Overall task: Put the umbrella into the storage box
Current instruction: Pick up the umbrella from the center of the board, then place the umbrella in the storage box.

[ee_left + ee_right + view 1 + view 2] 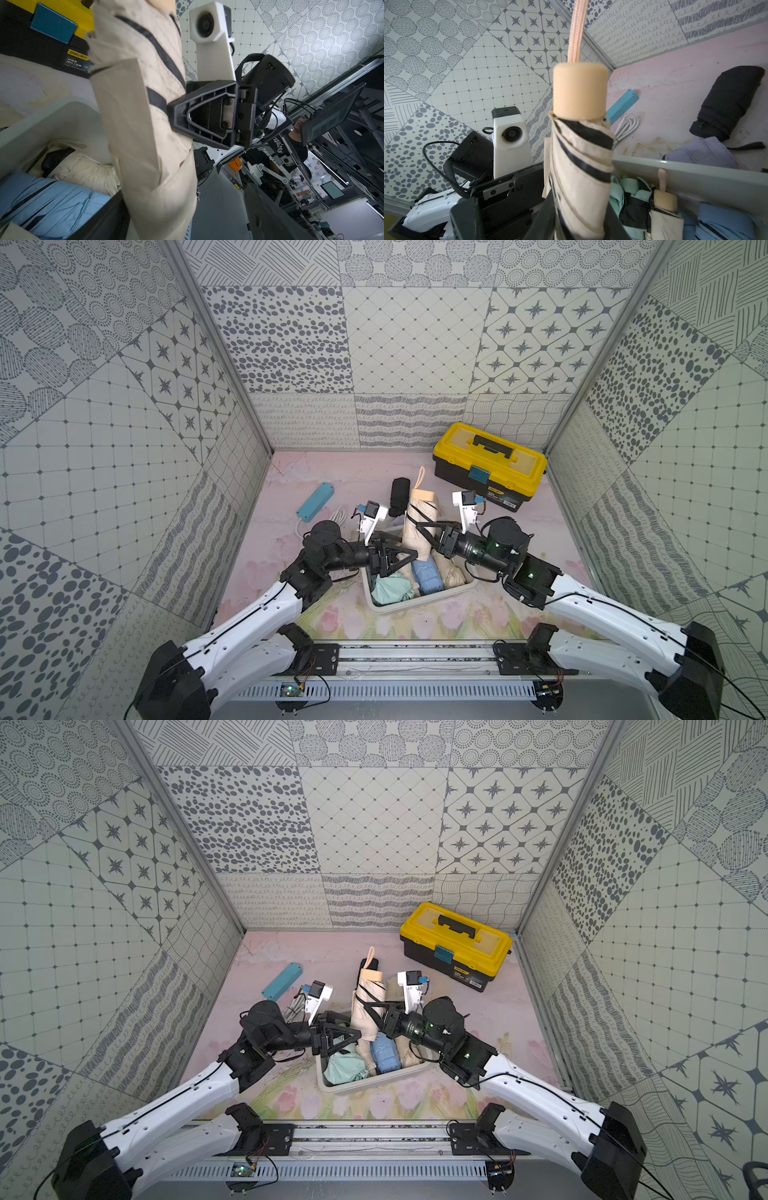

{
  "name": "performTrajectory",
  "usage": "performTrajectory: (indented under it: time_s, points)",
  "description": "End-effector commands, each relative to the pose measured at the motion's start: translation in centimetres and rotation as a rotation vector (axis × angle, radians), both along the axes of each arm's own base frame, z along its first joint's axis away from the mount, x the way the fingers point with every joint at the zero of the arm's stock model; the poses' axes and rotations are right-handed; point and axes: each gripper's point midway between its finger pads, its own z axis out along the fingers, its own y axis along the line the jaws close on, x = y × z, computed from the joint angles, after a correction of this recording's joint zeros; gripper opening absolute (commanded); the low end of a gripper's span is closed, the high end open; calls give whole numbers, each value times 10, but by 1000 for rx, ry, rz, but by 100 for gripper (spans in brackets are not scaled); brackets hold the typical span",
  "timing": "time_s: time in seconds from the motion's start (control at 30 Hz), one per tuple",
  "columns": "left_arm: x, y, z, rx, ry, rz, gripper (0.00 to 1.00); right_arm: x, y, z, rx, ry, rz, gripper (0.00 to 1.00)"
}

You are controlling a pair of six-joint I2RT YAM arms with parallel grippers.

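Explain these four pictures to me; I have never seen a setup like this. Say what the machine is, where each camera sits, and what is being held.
This is a tabletop robot with a left arm and a right arm. Both top views look down on the whole scene; the other two pictures come from a camera on each wrist. The right end effector is shut on a beige umbrella, holding it roughly upright over the white storage box, which already holds other folded umbrellas. The left end effector stands open beside it, gripping nothing. On the pink surface lie a black umbrella, a blue power strip and a yellow-lidded toolbox.
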Motion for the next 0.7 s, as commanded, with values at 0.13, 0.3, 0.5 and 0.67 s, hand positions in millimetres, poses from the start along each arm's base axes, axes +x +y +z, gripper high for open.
performTrajectory:
  time_s: [0.13,0.3,0.5,0.67]
  points:
    - [14,91,-60,219,419,590,75,-15,-31,-61,-320,143,-21,13]
    - [-5,121,-99,254,715,746,68,-15,-15,-91,-427,217,35,15]
    - [-17,129,-125,399,854,781,76,-11,6,-125,-495,273,75,16]
    - [-20,118,-145,497,925,722,86,-13,18,-149,-518,320,107,20]
